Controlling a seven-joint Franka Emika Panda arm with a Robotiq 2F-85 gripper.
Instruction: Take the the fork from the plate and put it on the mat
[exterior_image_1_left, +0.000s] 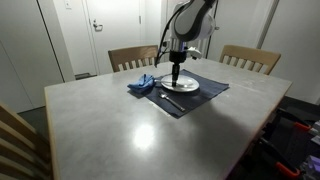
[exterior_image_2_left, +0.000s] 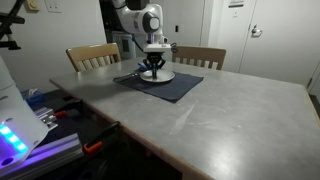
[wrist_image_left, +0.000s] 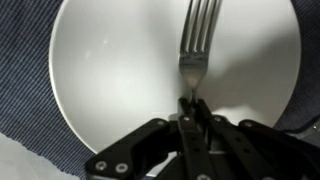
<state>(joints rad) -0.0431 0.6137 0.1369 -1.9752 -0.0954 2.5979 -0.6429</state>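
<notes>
Slippage threatens, since the black gripper (wrist_image_left: 192, 104) is clenched on only the slim neck of the silver metal fork (wrist_image_left: 194, 55) lying on the round white plate (wrist_image_left: 100, 80) atop the dark blue mat (wrist_image_left: 25, 100), so lifting could swing it loose.

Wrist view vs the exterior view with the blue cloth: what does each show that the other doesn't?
Wrist only: the silver metal fork, clearly seen, tines over the round white plate, handle pinched in the closed gripper. Exterior only: the crumpled blue cloth beside the plate, most of the grey table top, three wooden chairs and the robot arm above. Shared: that plate, the dark blue mat under it, and the gripper.
</notes>
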